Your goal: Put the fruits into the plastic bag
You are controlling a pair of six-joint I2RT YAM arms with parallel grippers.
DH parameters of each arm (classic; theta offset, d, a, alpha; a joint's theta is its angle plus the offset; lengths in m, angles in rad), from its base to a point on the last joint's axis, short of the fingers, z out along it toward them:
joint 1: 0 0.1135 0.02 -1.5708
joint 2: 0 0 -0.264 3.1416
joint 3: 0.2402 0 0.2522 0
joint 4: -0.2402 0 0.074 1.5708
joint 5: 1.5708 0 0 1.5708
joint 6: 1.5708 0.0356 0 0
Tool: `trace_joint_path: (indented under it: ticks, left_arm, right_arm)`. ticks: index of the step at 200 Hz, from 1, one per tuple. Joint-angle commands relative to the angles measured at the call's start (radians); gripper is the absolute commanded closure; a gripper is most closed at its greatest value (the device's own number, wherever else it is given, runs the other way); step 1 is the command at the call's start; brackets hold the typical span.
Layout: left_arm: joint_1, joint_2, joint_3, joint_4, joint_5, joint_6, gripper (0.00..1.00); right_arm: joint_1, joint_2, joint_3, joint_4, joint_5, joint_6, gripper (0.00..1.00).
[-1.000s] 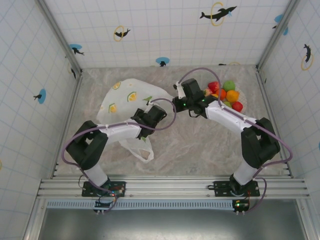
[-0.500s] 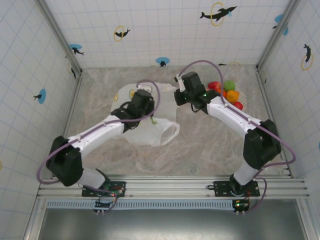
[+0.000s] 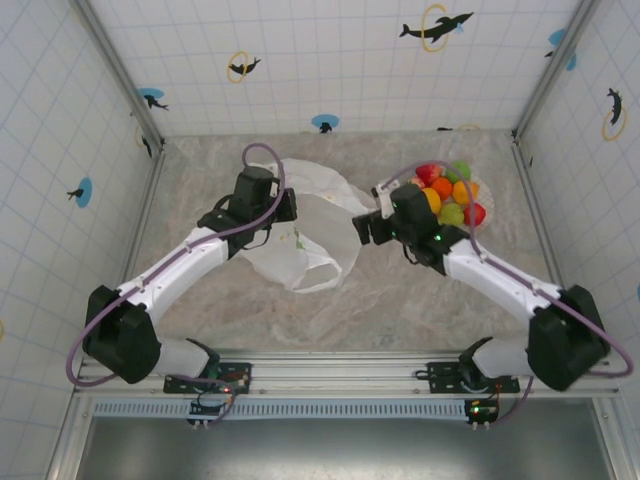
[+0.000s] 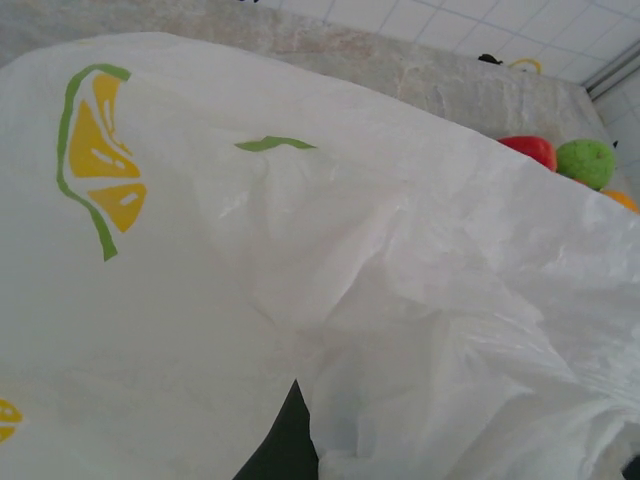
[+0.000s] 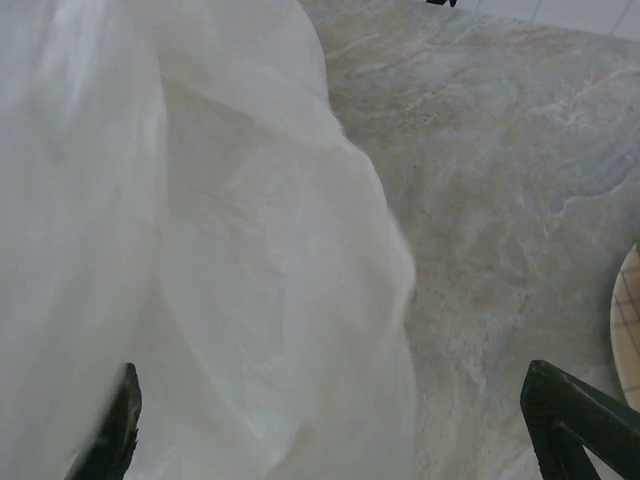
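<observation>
Nearest on the marble-look table (image 3: 420, 300), the plastic bag (image 3: 300, 250), slumped and crinkled between both arms; just right of it, right gripper (image 3: 363, 229), gaping wide on nothing, bag film bulging beside its 2 dark fingers (image 5: 118, 425) in the wrist view; farther back at the bag's top-left edge, left gripper (image 3: 283, 205), buried in film, 1 dark fingertip (image 4: 285, 450) peeking out, grip impossible to judge; beyond, right of the bag, the fruits (image 3: 448, 193) heaped on a checked plate (image 5: 628, 330), apart from the bag.
</observation>
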Motion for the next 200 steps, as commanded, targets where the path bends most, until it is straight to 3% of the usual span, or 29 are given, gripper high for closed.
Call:
trace_joint_path:
  ticks: [1, 36, 64, 89, 120, 140, 166, 191, 200]
  left_arm:
    - [0.009, -0.033, 0.01, 0.008, 0.034, -0.079, 1.0]
    - [0.016, -0.023, -0.007, 0.021, 0.041, -0.139, 1.0]
    - [0.019, -0.026, -0.019, 0.058, 0.076, -0.175, 1.0]
    - [0.02, -0.038, -0.02, 0.057, 0.085, -0.188, 1.0]
    - [0.023, -0.054, -0.016, 0.053, 0.109, -0.191, 1.0]
    - [0.04, -0.07, -0.015, 0.043, 0.154, -0.191, 1.0]
    - [0.102, -0.092, -0.009, 0.012, 0.271, -0.187, 1.0]
    - [0.177, -0.087, 0.056, -0.136, 0.328, -0.087, 1.0]
    - [0.198, -0.084, 0.085, -0.204, 0.338, -0.033, 1.0]
  right_arm:
    - [0.003, -0.114, -0.117, 0.136, -0.077, 0.062, 0.0]
    - [0.022, -0.289, -0.329, 0.277, -0.114, 0.17, 0.0]
    - [0.042, -0.322, -0.512, 0.45, -0.044, 0.326, 0.0]
    - [0.048, -0.217, -0.583, 0.684, -0.023, 0.486, 0.02]
    - [0.066, 0.034, -0.485, 0.799, -0.021, 0.569, 0.08]
    - [0.066, 0.172, -0.414, 0.852, -0.013, 0.576, 0.22]
    - [0.059, 0.243, -0.334, 0.807, 0.055, 0.488, 0.55]
    - [0.044, 0.228, -0.269, 0.639, 0.14, 0.415, 0.81]
    - [0.034, 0.221, -0.245, 0.558, 0.177, 0.403, 0.84]
